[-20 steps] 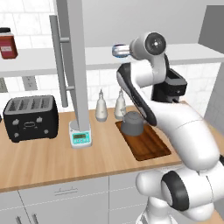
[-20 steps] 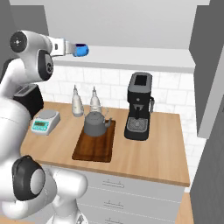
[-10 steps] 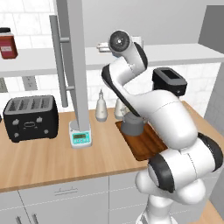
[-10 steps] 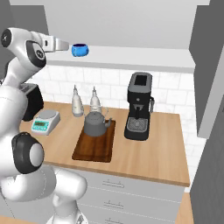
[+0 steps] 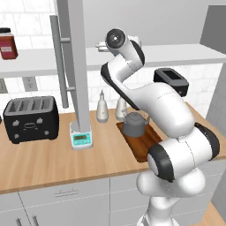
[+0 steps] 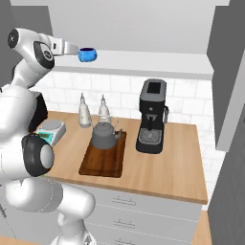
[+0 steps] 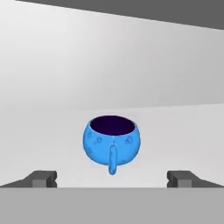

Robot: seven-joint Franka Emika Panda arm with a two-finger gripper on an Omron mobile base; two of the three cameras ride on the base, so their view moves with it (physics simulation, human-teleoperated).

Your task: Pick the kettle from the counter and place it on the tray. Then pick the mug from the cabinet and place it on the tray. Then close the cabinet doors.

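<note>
The bright-blue mug (image 7: 112, 141) stands on the white cabinet shelf (image 6: 143, 62), its handle turned toward the hand. My gripper (image 7: 112, 179) is open, its two fingertips (image 7: 41, 178) spread wide on either side just short of the mug. In the right base view the gripper (image 6: 78, 50) is level with the shelf, right beside the mug (image 6: 87, 54). The dark grey kettle (image 6: 104, 136) sits on the brown tray (image 6: 98, 165) on the wooden counter (image 6: 167, 167). A grey cabinet door (image 5: 76, 66) stands open.
A black coffee machine (image 6: 152, 117) stands right of the tray, two pale bottles (image 6: 84, 111) behind it. A small scale (image 5: 80, 139) and a black toaster (image 5: 31, 118) sit to the left. A red jar (image 5: 8, 44) is on the shelf's far left.
The arm's upper links have swung left and more upright. The hand has swung left at the shelf to face the mug from a new side, still open. Mug and kettle have not moved.
</note>
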